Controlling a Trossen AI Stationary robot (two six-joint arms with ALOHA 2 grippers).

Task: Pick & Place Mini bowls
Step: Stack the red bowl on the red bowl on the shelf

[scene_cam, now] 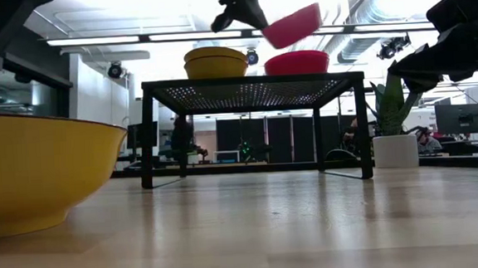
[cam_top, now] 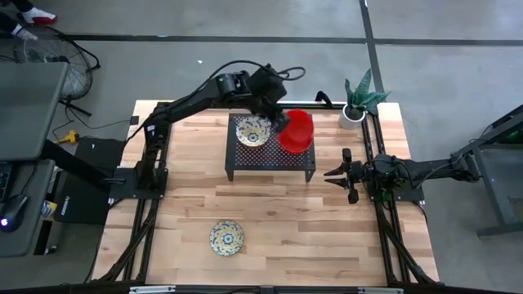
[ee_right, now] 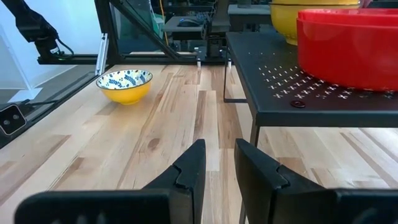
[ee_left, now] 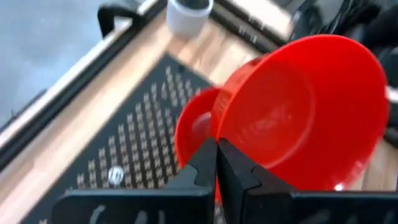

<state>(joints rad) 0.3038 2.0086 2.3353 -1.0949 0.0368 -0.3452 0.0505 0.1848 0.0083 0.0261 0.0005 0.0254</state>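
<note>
Low view — red bowl (scene_cam: 292, 25) tilted in left pincer (scene_cam: 240, 9).

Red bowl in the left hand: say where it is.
The red bowl hangs tilted in the left hand above the black rack's right end, over another red bowl.

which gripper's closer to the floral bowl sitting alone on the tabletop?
Right. The right gripper waits beside the black rack, across bare table from the floral bowl. The left gripper is above the rack's far side, holding a red bowl.

An open-plan office lab: ceiling light strips (scene_cam: 133, 38), exposed ducts (scene_cam: 381, 9), desk monitors (scene_cam: 458, 119) and a concrete floor (cam_top: 441, 65) around the wooden workbench (cam_top: 278, 204).
</note>
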